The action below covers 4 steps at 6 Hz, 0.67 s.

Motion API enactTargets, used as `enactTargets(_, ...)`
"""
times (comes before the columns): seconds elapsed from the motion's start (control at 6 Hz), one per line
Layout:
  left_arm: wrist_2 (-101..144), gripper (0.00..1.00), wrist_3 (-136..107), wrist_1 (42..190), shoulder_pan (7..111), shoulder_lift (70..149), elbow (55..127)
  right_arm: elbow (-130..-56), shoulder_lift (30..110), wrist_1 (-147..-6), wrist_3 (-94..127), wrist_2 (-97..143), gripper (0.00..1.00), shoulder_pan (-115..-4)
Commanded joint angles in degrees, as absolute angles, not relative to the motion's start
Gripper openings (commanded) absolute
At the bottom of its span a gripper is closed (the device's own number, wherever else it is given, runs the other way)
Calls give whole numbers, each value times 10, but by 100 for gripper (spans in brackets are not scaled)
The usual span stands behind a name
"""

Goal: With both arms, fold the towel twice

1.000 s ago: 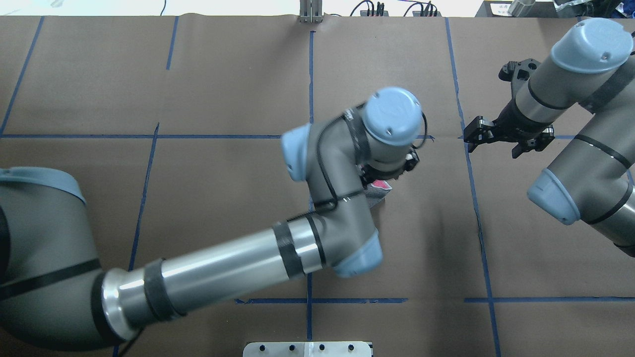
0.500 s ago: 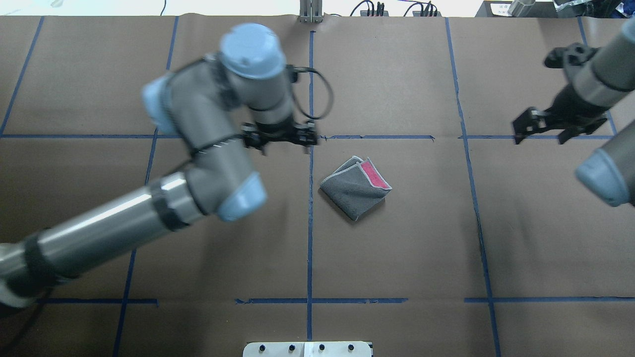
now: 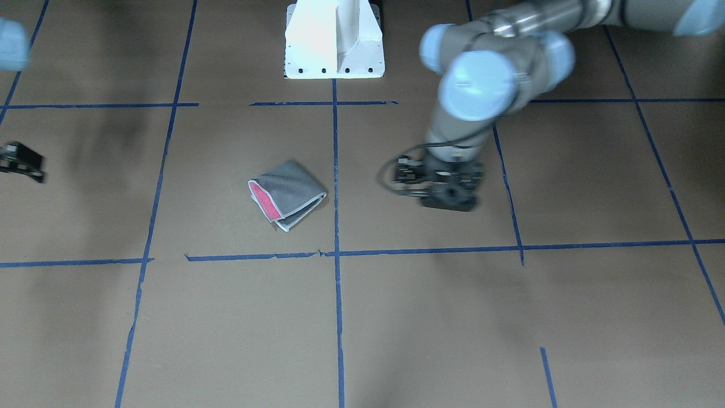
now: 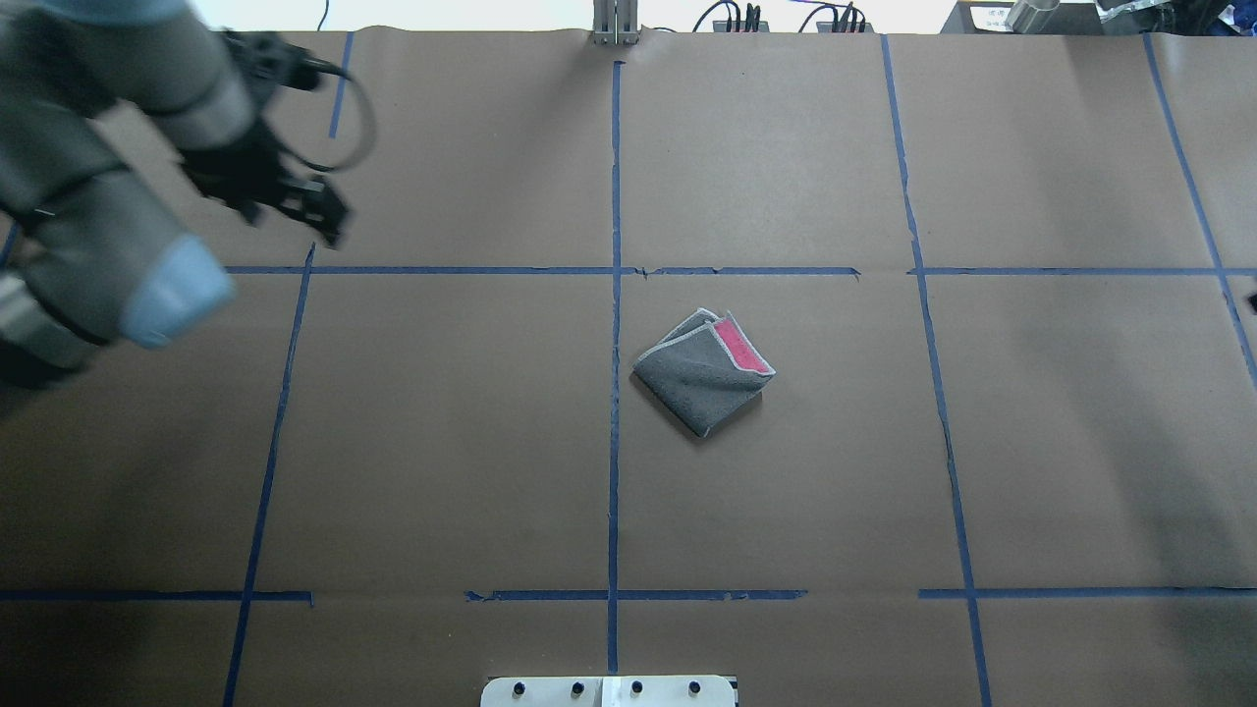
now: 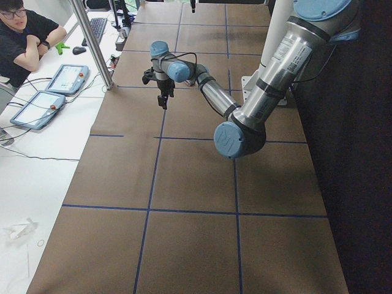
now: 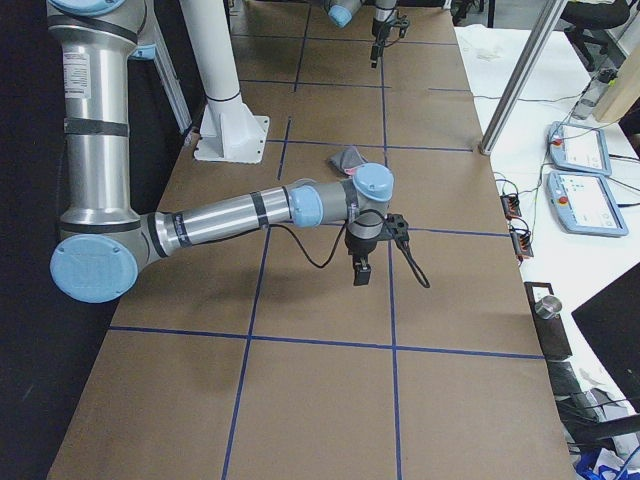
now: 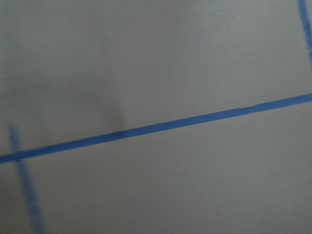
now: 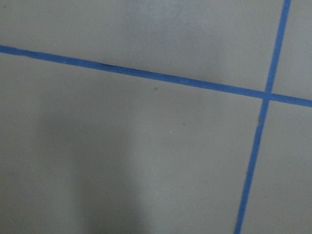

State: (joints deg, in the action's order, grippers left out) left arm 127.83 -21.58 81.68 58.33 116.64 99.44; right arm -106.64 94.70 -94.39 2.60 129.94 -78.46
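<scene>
The towel (image 4: 699, 378) lies folded into a small square near the table's middle, grey face up, with a pink-red strip showing along one edge. It also shows in the front-facing view (image 3: 290, 191) and the right view (image 6: 350, 157). No gripper touches it. My left gripper (image 4: 295, 208) is open and empty, far to the towel's left at the back of the table; it also shows in the front-facing view (image 3: 447, 195). My right gripper (image 3: 22, 164) shows only in part at the view's edge, far from the towel, and I cannot tell how its jaws stand.
Blue tape lines (image 4: 614, 324) divide the brown table cover into squares. The white base pedestal (image 3: 334, 39) stands at the robot's side. An operator (image 5: 24, 30) sits past the far edge, with tablets (image 5: 64, 78) and a metal post (image 5: 92, 43).
My left arm has lifted off the towel and swung far left and back. My right arm has pulled out past the right edge. The folded towel lies uncovered and has not moved.
</scene>
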Motion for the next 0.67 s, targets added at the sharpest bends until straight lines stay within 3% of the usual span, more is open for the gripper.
enactTargets(0.0, 1311, 100, 13, 814, 724, 1046, 998, -1060, 1018, -944, -110, 1299, 100, -872)
enactTargets(0.5, 1362, 100, 62, 824, 829, 905, 996, -1060, 1039, -943, -92, 1296, 100, -896)
